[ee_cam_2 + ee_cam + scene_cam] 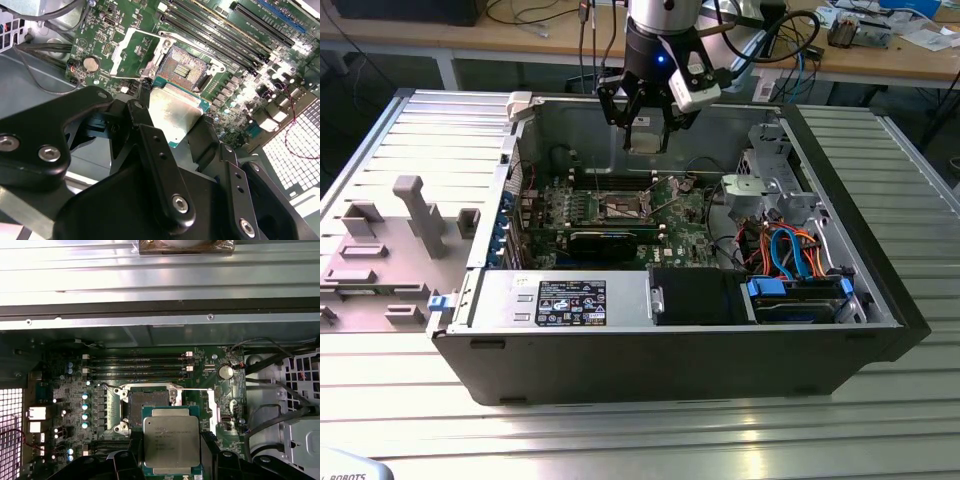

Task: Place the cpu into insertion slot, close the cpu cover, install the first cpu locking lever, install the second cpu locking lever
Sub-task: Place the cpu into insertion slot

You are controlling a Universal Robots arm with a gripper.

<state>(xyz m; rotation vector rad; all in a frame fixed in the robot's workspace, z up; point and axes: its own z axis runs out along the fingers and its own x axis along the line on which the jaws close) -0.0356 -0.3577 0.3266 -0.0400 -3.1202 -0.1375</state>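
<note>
A Universal Robots arm hangs its end effector (645, 128) over an open computer case (620, 360) lying on its side on a ribbed metal bench (620, 440). The fingers (134, 447) are about half open, gripping two opposite edges of the cpu (171, 442), which is carried flat with its silver-grey lid facing up, clear of the board.

In the exterior view, the insertion slot (623, 207) lies on the green motherboard (570, 205) at about 6 to 7 o'clock from the end effector, well below it and a little toward the exterior view's left.

In both wrist views the socket (150, 407) appears just beside the chip's leading edge, so the cpu seems not yet centred over it. The contact field is bare and nothing sits in it. The chip's sides run parallel to the socket's dark rim, so the turn about the vertical looks already matched, judging from the first wrist view.

The cpu cover (122, 52) is swung back off the socket on the side nearer the coin battery (90, 64), leaving the opening free. The long black memory slots (135, 365) lie on the socket's far side from the chip. Placement, the first of the four steps, looks not yet done.
</note>
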